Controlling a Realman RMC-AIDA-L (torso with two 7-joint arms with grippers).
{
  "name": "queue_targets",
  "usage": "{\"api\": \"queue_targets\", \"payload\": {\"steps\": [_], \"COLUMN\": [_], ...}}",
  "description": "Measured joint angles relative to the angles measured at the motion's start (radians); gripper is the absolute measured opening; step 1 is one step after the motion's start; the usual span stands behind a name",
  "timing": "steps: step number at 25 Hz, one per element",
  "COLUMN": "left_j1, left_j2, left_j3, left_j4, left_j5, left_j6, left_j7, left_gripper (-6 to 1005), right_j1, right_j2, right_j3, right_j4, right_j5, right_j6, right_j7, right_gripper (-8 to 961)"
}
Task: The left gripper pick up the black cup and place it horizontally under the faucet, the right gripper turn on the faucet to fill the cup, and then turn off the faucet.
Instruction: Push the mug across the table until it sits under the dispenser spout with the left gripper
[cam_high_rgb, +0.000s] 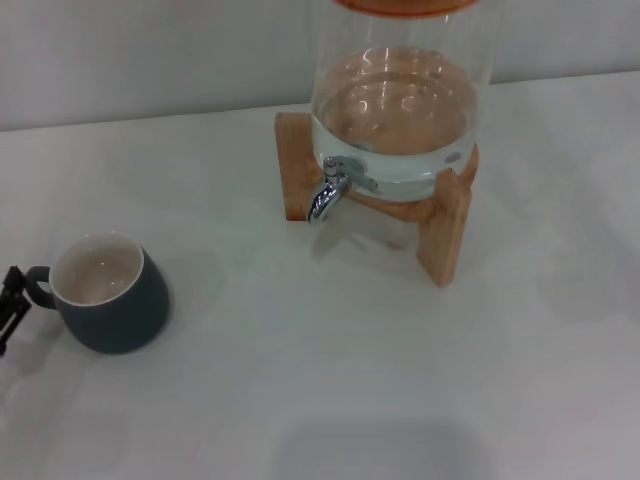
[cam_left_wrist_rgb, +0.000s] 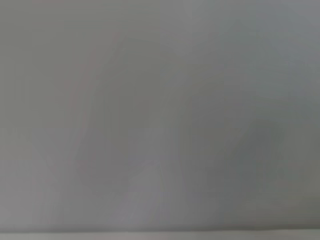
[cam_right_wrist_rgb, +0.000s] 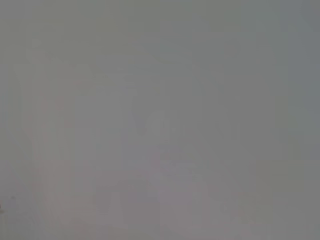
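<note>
Plain white surface (cam_high_rgb: 300, 400) with a pale wall behind it. Over by the left edge the left gripper (cam_high_rgb: 12, 300) just pokes in, right at the black cup's (cam_high_rgb: 108, 292) handle; can't tell if it's gripping or open. The cup sits upright. Toward the back edge, the glass dispenser (cam_high_rgb: 395, 110) on its wooden stand (cam_high_rgb: 445, 225) has its top cut off, faucet (cam_high_rgb: 330, 190) pointing forward. Both wrist views are blank grey.

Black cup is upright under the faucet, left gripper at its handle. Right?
Not quite. In the head view the black cup stands upright well to the left of the faucet, not under it. The left gripper is at its handle.
</note>
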Motion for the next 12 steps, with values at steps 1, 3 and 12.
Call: {"api": "queue_targets", "payload": {"steps": [1, 3, 12], "left_j1": [0.000, 0.000, 0.005], "left_j2": [0.000, -0.001, -0.001], "left_j3": [0.000, 0.000, 0.000], "left_j4": [-0.005, -0.011, -0.024], "left_j5": [0.003, 0.008, 0.015], "left_j6": [0.000, -0.002, -0.008], "left_j7": [0.000, 0.002, 0.011], "left_gripper": [879, 880, 878], "right_j1": [0.000, 0.002, 0.006], "right_j2": [0.000, -0.001, -0.002], "right_j3": [0.000, 0.001, 0.001], "right_j4": [0.000, 0.000, 0.000], "right_j5": [0.000, 0.000, 0.000], "right_j6": [-0.001, -0.005, -0.012], "right_j7": [0.000, 0.000, -0.001], "right_gripper": [762, 762, 762]}}
